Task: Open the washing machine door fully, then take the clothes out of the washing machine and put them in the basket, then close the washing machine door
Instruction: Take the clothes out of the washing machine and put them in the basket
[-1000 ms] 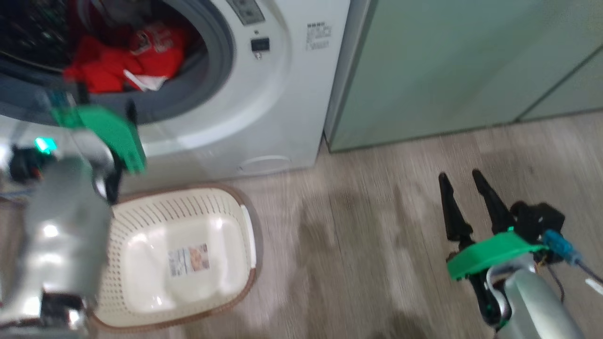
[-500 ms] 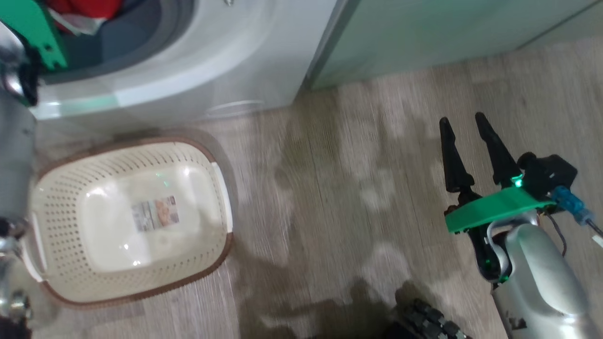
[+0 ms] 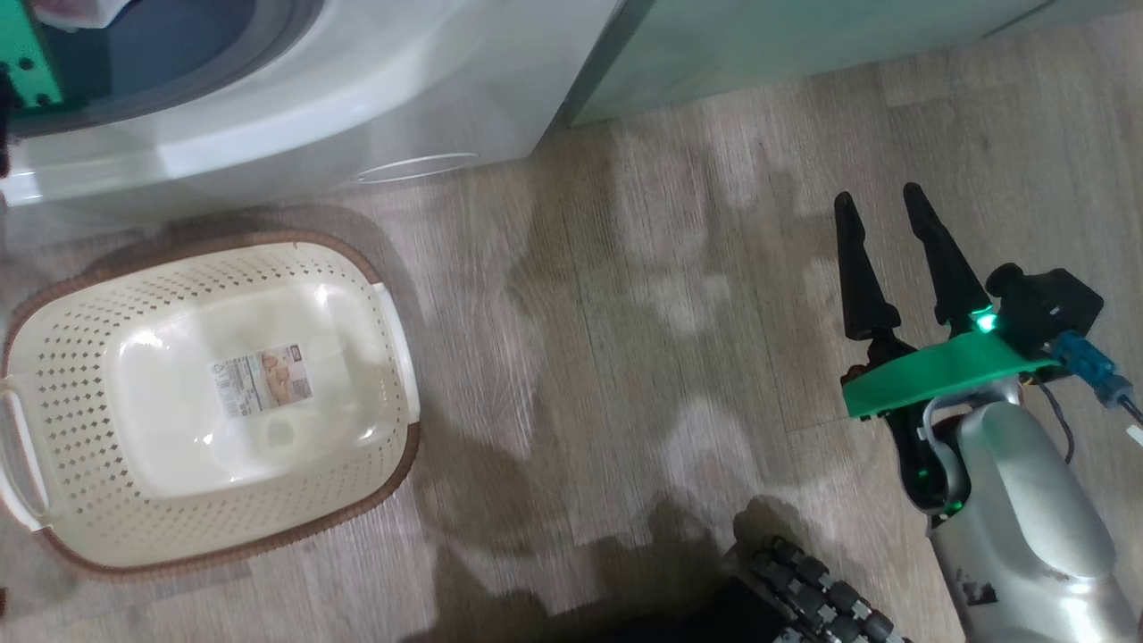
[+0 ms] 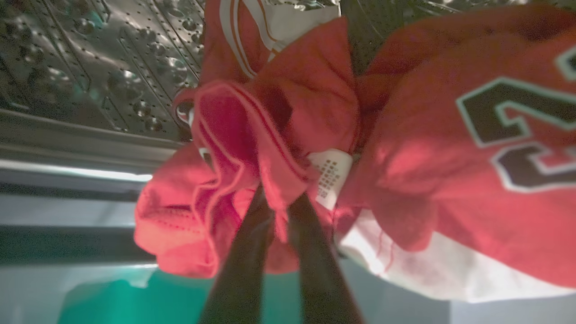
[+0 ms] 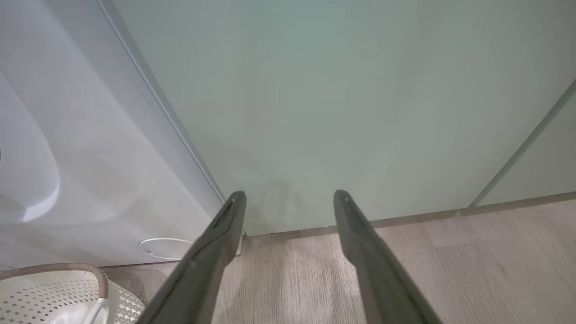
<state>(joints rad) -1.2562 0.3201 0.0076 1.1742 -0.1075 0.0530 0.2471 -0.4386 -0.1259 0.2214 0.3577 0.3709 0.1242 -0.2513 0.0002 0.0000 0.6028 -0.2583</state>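
The left claw [image 4: 280, 204] pinches a fold of the clothes [image 4: 405, 148], its dark fingers [image 4: 243, 261] rising from the bottom centre into red fabric. The jerseys lie heaped against the steel drum [image 4: 90, 67] at upper left. The right claw [image 3: 879, 201] hangs spread and holding nothing over the floor [image 3: 625, 357] at right. The basket [image 3: 54, 393] sits at lower left, just below the washing machine [image 3: 357, 98].
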